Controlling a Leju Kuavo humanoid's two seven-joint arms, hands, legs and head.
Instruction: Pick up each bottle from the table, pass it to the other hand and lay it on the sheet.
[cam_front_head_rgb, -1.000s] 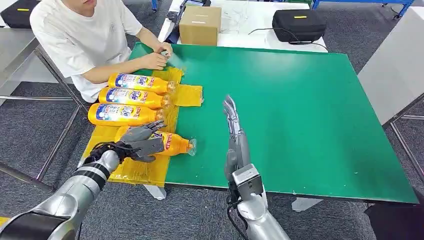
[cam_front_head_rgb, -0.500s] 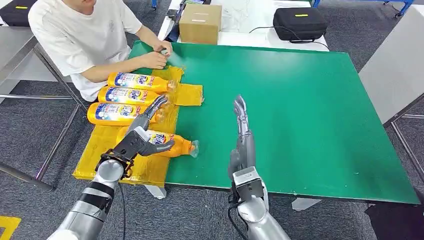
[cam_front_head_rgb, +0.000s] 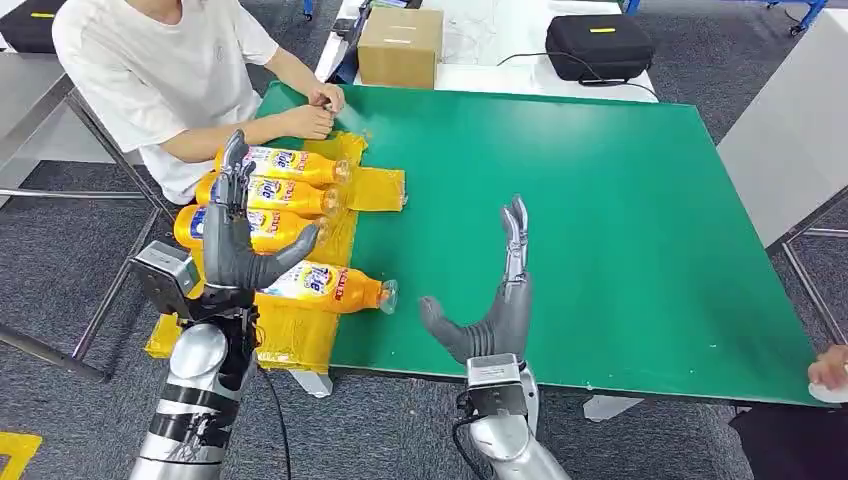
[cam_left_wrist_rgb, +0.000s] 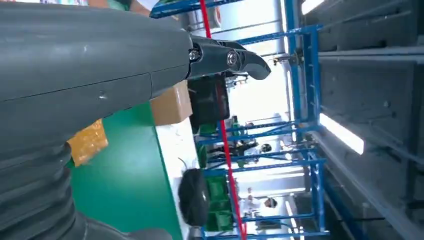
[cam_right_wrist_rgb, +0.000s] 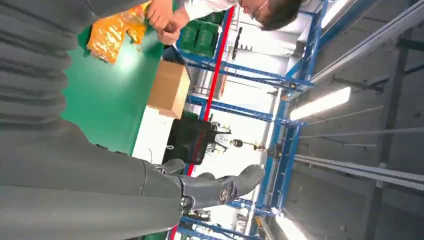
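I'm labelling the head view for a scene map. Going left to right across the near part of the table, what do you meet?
Left robot hand, raised open → nearest orange plastic bottle lying on the yellow sheet → right robot hand, raised open → bare green table top.

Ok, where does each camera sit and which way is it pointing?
Head view: high on the body, looking down at the green table; left hand and right hand both raised, open.
Left wrist view: behind the left hand, facing across the table to blue racks.
Right wrist view: behind the right hand, likewise.
All share the cardboard box.
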